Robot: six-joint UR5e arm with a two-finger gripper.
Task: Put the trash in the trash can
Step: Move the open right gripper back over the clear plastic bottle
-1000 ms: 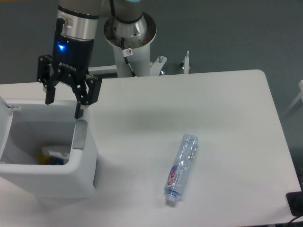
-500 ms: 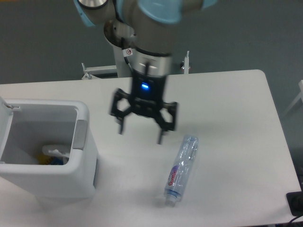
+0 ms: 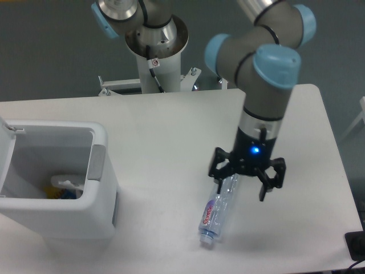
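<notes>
Bottle [image 3: 217, 209] lies on the table under the wide-spread, empty end effector [image 3: 240, 186].

- Scene is evenly and fairly brightly lit; the table [image 3: 171, 131] is rendered near white, with little surface detail.
- Shadows are soft and faint; a darker one is seen at the right side of the trash can [image 3: 57, 188].
- A blue indicator light is seen glowing above the gripper [image 3: 245, 181].
- Slight softness is noted overall; the bottle [image 3: 219, 208] label is barely legible.
- Backdrop is dim grey.
</notes>
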